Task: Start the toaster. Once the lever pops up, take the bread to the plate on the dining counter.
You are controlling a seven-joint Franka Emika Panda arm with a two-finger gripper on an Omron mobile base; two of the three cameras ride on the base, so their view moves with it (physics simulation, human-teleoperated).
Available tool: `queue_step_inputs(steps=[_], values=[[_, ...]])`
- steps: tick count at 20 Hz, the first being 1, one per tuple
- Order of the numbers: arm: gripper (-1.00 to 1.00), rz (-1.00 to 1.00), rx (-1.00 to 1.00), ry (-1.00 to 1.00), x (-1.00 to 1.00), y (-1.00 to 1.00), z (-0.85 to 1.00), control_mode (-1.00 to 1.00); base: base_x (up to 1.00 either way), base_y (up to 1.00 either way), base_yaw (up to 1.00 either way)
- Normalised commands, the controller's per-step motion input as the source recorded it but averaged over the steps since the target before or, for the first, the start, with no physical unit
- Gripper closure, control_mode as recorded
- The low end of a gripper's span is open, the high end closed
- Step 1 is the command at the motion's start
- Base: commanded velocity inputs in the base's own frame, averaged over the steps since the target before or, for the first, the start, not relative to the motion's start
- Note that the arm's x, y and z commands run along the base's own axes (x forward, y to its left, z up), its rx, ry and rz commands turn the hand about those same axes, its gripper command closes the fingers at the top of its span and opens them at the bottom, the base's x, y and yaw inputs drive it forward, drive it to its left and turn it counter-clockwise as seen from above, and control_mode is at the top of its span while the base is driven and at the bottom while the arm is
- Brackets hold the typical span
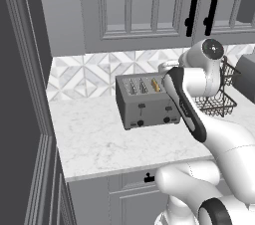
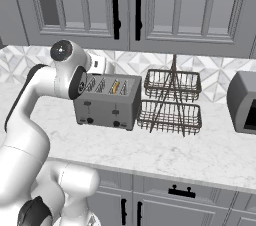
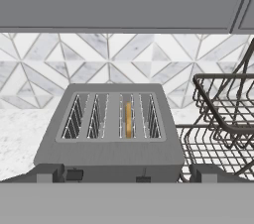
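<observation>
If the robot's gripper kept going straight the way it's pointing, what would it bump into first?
Most likely the toaster. The open gripper looks forward and down at its slotted top, where the bread sits in the third slot. Depth is hard to judge, so it might hit the front edge instead.

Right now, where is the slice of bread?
The bread sits upright in the third slot from the left of the toaster in the hand view, on the side nearer the wire basket.
</observation>
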Motion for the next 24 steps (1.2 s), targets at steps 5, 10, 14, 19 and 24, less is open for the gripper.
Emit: queue_step_inputs(steps=[5, 10, 14, 19, 24], values=[[-1.0, 0.0, 0.0, 0.0, 0.0, 0.0, 0.0, -1.0, 0.0, 0.0, 0.0], [-1.0, 0.0, 0.0, 0.0, 0.0, 0.0, 0.0, -1.0, 0.0, 0.0, 0.0], [-1.0, 0.0, 0.0, 0.0, 0.0, 0.0, 0.0, -1.0, 0.0, 0.0, 0.0], [-1.0, 0.0, 0.0, 0.0, 0.0, 0.0, 0.0, -1.0, 0.0, 0.0, 0.0], [-1.0, 0.0, 0.0, 0.0, 0.0, 0.0, 0.0, -1.0, 0.0, 0.0, 0.0]])
